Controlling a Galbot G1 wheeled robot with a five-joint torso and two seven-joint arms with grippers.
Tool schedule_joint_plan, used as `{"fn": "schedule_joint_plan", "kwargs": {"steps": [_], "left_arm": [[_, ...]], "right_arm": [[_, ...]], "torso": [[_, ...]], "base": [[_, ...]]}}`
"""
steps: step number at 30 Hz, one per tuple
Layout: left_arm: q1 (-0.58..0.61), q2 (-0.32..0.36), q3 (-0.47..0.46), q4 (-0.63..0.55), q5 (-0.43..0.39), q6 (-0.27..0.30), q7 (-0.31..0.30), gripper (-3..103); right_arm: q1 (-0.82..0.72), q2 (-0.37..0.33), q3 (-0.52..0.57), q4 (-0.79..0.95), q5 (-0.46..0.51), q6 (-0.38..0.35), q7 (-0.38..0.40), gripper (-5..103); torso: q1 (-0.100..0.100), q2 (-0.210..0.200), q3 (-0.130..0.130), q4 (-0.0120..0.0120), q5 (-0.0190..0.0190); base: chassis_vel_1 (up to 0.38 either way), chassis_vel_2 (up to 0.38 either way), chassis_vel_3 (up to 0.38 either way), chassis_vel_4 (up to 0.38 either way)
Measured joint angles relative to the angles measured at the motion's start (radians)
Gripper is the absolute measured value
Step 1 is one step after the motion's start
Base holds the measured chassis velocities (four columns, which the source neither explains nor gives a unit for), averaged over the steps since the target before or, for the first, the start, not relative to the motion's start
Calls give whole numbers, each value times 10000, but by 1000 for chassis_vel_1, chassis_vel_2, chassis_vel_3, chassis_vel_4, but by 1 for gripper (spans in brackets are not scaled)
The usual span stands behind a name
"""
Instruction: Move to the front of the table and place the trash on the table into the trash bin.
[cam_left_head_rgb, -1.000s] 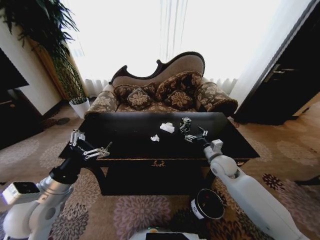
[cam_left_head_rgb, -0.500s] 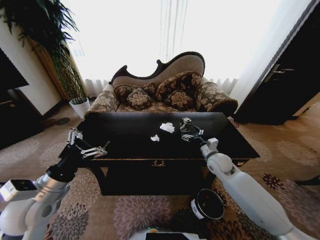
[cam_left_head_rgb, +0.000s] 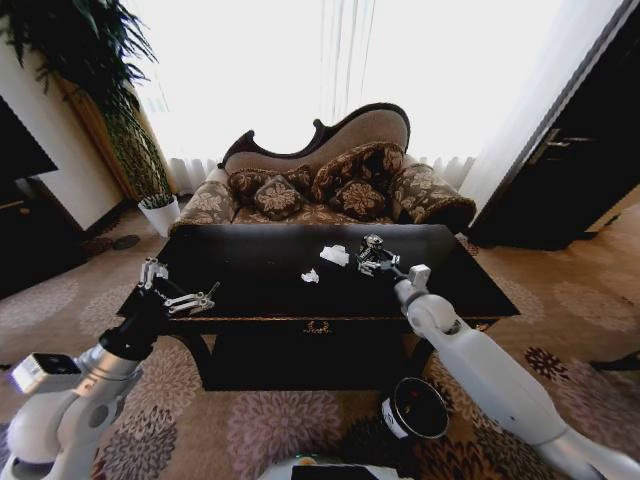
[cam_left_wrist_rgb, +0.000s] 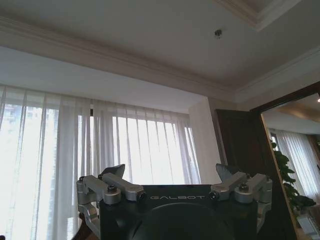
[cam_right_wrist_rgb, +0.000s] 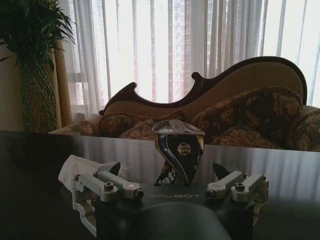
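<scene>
The robot stands in front of the table (cam_left_head_rgb: 250, 285), and the step in hand is the reach for the first piece of trash. The right gripper (cam_left_head_rgb: 375, 262) is low over the black top with its jaws open, and the drink can (cam_right_wrist_rgb: 178, 156) stands just ahead of the fingers, not yet gripped. The next move likely needs the jaws to close on it. The paper wad (cam_left_head_rgb: 335, 255) lies just beside. The left gripper (cam_left_head_rgb: 180, 297) hovers open at the table's left edge. The trash bin (cam_left_head_rgb: 417, 408) is on the carpet below.
</scene>
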Motion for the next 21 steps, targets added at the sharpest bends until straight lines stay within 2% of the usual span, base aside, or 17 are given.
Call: {"fn": "schedule_joint_plan", "kwargs": {"steps": [8, 9, 12, 14, 15, 17, 18, 20, 21], "left_arm": [[21, 62, -96, 41, 9, -11, -1, 100], [22, 67, -106, 41, -9, -11, -3, 100], [24, 76, -119, 41, -40, -11, -8, 100], [24, 95, -132, 43, -58, -11, -14, 100], [22, 96, -132, 44, -61, -11, -14, 100], [13, 97, -111, 52, -64, -11, -18, 100], [13, 97, -111, 52, -64, -11, -18, 100], [9, 91, -92, 65, -62, -12, -20, 100], [8, 83, -88, 71, -58, -12, -21, 100]], "right_arm": [[552, 168, -300, -460, -93, 49, -57, 101], [559, 167, -324, -512, -150, 91, -111, 96], [558, 161, -337, -564, -238, 130, -198, 91], [537, 149, -337, -612, -284, 151, -267, 80], [526, 148, -337, -620, -292, 155, -281, 80], [474, 143, -334, -652, -329, 175, -338, 70], [474, 143, -334, -652, -329, 175, -338, 70], [431, 142, -304, -660, -343, 194, -376, 59], [416, 141, -290, -660, -345, 199, -384, 59]], "torso": [[0, 0, 0, 1, 0], [0, 0, 0, 1, 0], [0, 0, 0, 0, 2], [0, 0, 0, 0, 2], [0, 1, 0, 0, 1], [0, 1, 0, 0, 1], [0, 1, 0, 0, 1], [0, 1, -1, 0, 1], [0, 1, -1, 0, 1]], "base": [[0, 0, 0, 0], [0, 0, 0, 0], [0, 0, 0, 0], [0, 0, 0, 0], [0, 0, 0, 0], [0, 0, 0, 0], [0, 0, 0, 0], [0, 0, 0, 0], [0, 0, 0, 0]]}}
